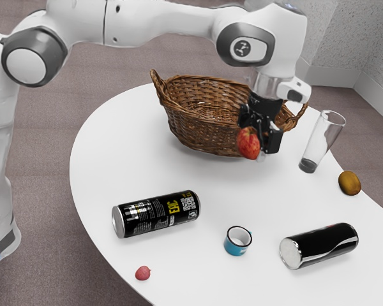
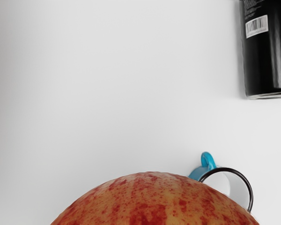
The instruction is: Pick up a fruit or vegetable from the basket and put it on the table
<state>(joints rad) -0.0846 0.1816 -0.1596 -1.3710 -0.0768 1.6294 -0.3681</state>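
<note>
- We have the gripper [image 1: 259,140] pinching the red apple [image 1: 248,143] between its fingers, raised over the white round table [image 1: 121,153].
- In the exterior view, the apple hangs in front of the brown wicker basket [image 1: 201,131], outside its woven wall; we cannot tell from this angle how near the two are.
- Our wrist view has the apple's red and yellow speckled skin large at the lower edge, overlapping part of the blue mug [image 1: 235,243] with the black rim and white inside.
- Past the mug, that view also takes in part of a black can with a barcode; we cannot tell which of our two cans it is.
- Both cans lie on their sides on the table: the black can with yellow lettering [image 1: 157,214] toward the exterior view's left, the black can with a silvery wave [image 1: 320,245] toward its right, with the mug between them.
- Near the basket stands a tall clear glass [image 1: 320,141], and a brownish oval fruit [image 1: 349,183] lies near it.
- A small red fruit [image 1: 143,273] rests near the table's edge.
</note>
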